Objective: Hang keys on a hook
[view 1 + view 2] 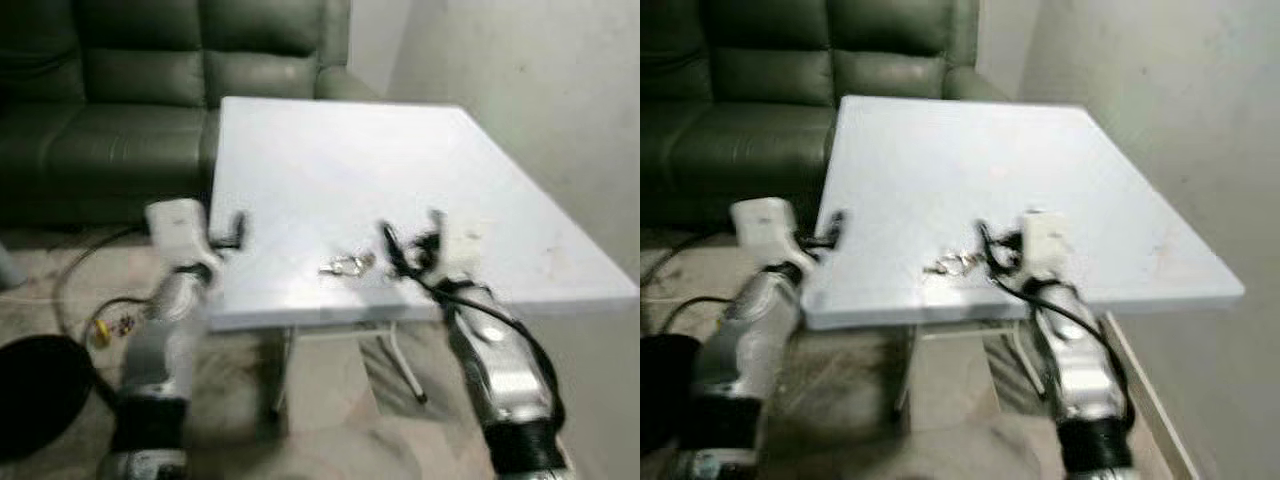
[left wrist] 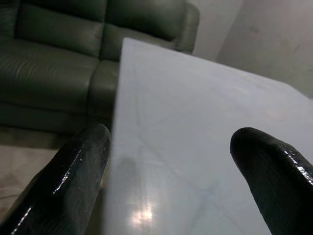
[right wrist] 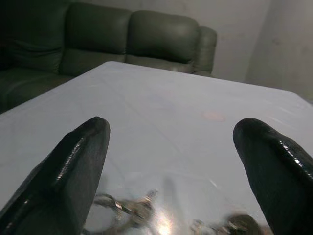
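A small bunch of keys (image 1: 347,265) lies on the white table (image 1: 350,170) close to its near edge. My right gripper (image 1: 411,240) is open just right of the keys, low over the tabletop; the right wrist view has the keys (image 3: 132,210) between and below its two black fingers (image 3: 68,171). My left gripper (image 1: 236,231) is open at the table's near left corner, apart from the keys, and its fingers (image 2: 73,181) straddle the table's left edge.
A dark green sofa (image 1: 120,100) stands behind and left of the table. A pale wall (image 1: 540,90) runs along the right. Cables and a dark round object (image 1: 40,395) lie on the floor at the left. Folding metal legs (image 1: 400,365) hold the table up.
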Robot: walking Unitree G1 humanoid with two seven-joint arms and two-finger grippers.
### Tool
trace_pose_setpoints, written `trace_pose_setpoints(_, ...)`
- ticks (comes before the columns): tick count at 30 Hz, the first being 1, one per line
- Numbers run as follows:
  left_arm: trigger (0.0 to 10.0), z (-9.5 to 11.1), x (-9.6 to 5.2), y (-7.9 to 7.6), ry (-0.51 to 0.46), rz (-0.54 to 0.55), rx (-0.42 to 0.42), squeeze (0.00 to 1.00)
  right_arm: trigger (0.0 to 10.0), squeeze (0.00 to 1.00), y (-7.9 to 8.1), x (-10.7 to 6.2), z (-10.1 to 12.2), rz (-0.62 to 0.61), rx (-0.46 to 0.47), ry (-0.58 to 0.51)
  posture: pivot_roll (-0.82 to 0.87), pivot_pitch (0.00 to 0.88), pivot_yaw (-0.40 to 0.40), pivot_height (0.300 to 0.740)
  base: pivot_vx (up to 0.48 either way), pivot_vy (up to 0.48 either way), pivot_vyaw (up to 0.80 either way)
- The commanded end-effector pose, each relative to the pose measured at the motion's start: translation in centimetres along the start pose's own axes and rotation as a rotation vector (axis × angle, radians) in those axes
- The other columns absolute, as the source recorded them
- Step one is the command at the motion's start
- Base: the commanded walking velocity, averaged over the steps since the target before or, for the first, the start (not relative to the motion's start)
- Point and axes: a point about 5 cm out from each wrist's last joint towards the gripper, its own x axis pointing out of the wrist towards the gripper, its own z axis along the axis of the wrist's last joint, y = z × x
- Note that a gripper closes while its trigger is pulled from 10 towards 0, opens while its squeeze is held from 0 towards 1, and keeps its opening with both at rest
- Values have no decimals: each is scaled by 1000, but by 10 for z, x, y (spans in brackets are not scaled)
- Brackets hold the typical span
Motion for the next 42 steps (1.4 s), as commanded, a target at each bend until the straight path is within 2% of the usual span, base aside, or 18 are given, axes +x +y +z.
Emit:
trace_pose_setpoints(1,10000,1,2,-11,-1,-35,6,0,10000,0,-11,-3,-4,-38,-2,14,-37,0,-76,740,0,0,0)
trace_pose_setpoints(13,10000,4,4,-14,-15,-40,22,0,10000,0,-11,-1,-7,-57,12,8,-29,0,-64,740,0,0,0)
trace_pose_setpoints(23,10000,4,3,-15,-17,-66,34,0,10000,0,-19,-4,-7,-105,19,6,-42,0,-51,740,0,0,0)
trace_pose_setpoints(36,10000,2,6,-23,5,-122,48,0,10000,0,-29,-10,-8,-193,25,-9,-78,0,18,740,0,0,0)
trace_pose_setpoints(42,10000,1,8,-28,19,-153,42,0,10000,0,-30,-14,-10,-212,23,-10,-90,0,23,740,0,0,0)
